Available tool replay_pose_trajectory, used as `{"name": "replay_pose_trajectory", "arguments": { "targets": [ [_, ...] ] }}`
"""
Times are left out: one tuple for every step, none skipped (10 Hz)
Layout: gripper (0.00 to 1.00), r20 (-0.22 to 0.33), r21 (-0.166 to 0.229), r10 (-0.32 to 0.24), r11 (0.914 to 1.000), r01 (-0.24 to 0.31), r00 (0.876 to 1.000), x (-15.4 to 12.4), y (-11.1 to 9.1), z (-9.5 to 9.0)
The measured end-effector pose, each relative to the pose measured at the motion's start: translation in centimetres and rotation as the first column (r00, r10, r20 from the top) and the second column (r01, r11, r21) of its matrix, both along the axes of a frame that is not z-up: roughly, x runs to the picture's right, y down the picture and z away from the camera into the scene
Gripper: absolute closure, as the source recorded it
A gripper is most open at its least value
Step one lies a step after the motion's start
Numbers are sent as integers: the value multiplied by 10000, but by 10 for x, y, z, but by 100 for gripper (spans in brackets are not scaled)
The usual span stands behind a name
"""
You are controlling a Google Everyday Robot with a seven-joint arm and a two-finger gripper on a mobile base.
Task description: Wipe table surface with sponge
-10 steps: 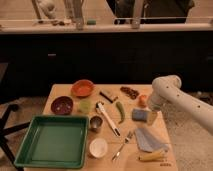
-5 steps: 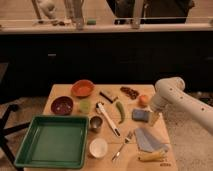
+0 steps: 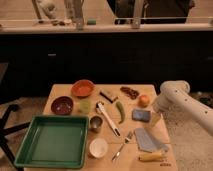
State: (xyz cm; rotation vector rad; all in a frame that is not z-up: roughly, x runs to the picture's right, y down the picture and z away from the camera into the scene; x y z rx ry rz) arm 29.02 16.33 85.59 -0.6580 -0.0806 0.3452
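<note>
Your gripper (image 3: 156, 118) hangs at the edge of the table surface (image 3: 65, 92) with its jaws wide open and holding nothing, and the blue sponge (image 3: 141, 115) lies flat just beside it, toward the table's middle, its long side running sideways.

A dark red bowl (image 3: 62, 105) stands behind the green tray (image 3: 50, 143), an orange bowl (image 3: 82, 88) farther back; a metal cup (image 3: 96, 123) and a white bowl (image 3: 98, 148) are just right of it.
</note>
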Motion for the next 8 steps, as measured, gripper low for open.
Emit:
{"name": "replay_pose_trajectory", "arguments": {
  "targets": [
    [20, -7, -19, -30, 10000, 30, 10000, -1, 1, 3],
    [20, 25, -61, -152, 9999, 152, 9999, -7, 2, 8],
    [20, 35, -88, -220, 9997, 220, 9998, -9, 2, 10],
    [20, 14, -147, -343, 9993, 343, 9994, -9, 5, 13],
    [20, -3, -207, -487, 9986, 487, 9988, -10, 7, 14],
    [20, 33, -282, -689, 9972, 689, 9976, -13, 9, 16],
    [20, 86, -305, -877, 9957, 879, 9961, -17, 9, 18],
    [20, 113, -330, -1013, 9943, 1016, 9948, -19, 10, 20]
  ]
}}
